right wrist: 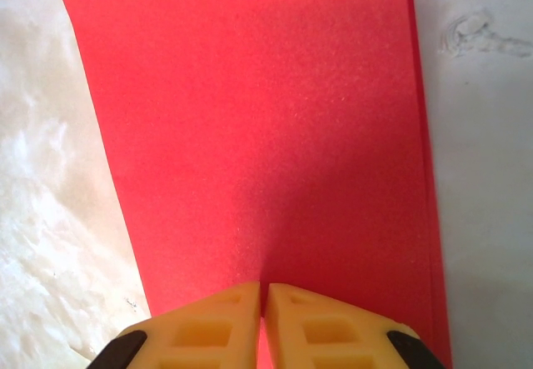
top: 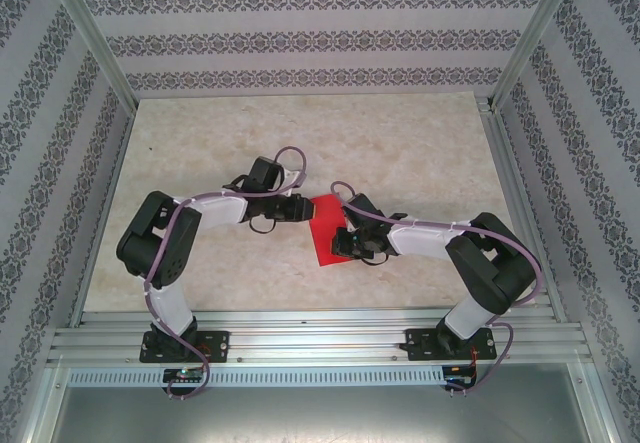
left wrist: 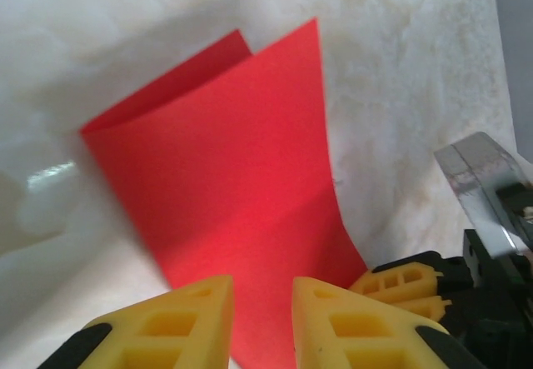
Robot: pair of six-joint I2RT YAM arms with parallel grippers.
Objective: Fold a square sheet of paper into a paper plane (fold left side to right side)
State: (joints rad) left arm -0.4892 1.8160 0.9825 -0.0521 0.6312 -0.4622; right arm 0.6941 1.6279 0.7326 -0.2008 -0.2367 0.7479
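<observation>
Red paper (left wrist: pixel 233 194), folded, on marble tbl (left wrist: pixel 400 69)

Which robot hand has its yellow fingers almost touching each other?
The right gripper: its yellow fingers nearly meet, tips over the red paper. The left gripper differs, with a clear gap between its fingers where red paper shows through.

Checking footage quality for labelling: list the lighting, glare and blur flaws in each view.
Top external: even light, soft shadows, frame posts splay from lens distortion. Left wrist: table blown out, glare streak at left, left pincer blurred up close. Right wrist: square sheet of paper grainy, dim shadow ahead of the right pincer.
</observation>
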